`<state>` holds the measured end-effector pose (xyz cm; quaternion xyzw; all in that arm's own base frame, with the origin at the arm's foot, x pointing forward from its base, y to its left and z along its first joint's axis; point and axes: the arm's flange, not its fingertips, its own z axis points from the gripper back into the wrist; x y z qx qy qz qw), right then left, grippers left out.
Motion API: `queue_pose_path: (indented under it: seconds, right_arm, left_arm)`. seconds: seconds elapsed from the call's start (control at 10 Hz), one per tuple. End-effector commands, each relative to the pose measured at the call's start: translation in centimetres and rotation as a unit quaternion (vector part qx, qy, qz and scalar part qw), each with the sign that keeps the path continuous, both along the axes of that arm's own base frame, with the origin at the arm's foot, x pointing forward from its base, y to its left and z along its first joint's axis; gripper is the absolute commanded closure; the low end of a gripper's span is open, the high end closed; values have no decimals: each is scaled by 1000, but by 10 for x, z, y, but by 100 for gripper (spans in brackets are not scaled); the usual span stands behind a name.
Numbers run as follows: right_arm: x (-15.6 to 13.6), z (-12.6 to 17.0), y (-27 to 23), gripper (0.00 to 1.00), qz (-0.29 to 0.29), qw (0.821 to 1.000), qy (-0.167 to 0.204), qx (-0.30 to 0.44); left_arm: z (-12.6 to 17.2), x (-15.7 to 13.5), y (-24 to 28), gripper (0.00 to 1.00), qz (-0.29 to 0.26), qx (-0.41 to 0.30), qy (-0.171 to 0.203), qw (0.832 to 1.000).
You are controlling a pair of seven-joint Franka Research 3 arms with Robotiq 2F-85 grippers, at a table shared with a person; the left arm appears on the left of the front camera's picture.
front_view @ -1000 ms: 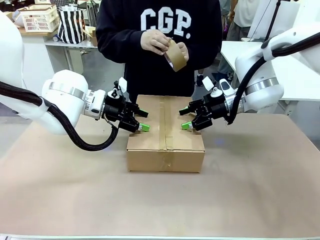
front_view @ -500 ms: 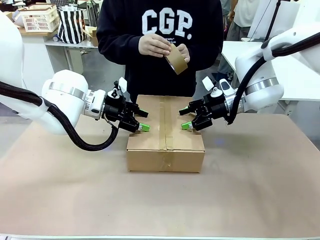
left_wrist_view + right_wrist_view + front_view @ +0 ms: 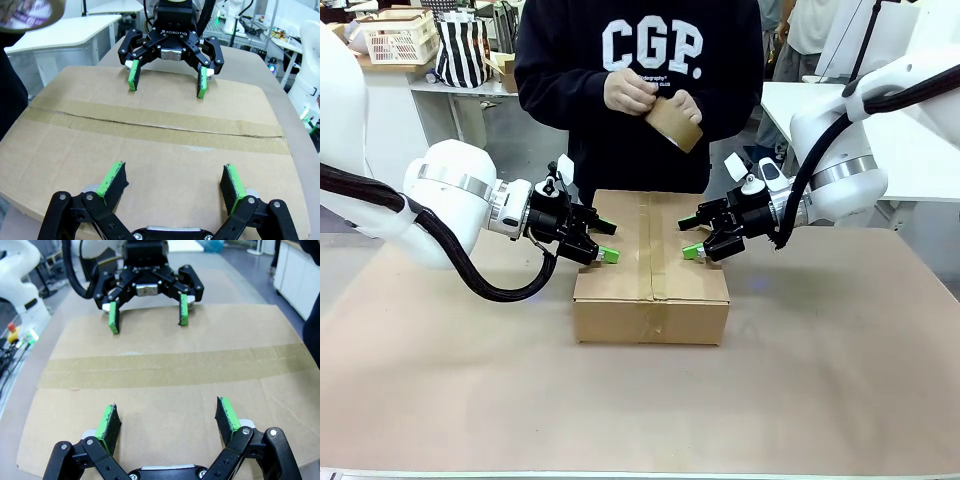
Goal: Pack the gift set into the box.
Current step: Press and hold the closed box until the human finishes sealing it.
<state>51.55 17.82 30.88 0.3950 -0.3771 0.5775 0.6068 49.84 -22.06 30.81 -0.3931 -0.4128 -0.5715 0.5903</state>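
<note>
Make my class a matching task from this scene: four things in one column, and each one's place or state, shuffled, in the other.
Things
1. left gripper
2. right gripper
3. roll of tape
4. box

Places or states
A. held in the person's hands
B. open, at the left side of the box top
C. shut and taped along its top
D. open, at the right side of the box top

Pairs: 1-B, 2-D, 3-A, 4-C

bright, even indoor light; faint soft shadows lie beside the box (image 3: 650, 318) on the tabletop (image 3: 820, 400). wrist views bow at their edges, far backgrounds slightly soft.
</note>
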Motion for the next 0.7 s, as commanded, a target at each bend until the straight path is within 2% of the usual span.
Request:
queue_pose_path:
  seconds: [0.0, 0.6]
  right_arm:
    - [-1, -3, 0, 0, -2, 1000, 0, -5]
    - [-1, -3, 0, 0, -2, 1000, 0, -5]
  left_arm:
    - [-4, -1, 1, 0, -3, 1, -5, 1000]
    - [-4, -1, 1, 0, -3, 1, -5, 1000]
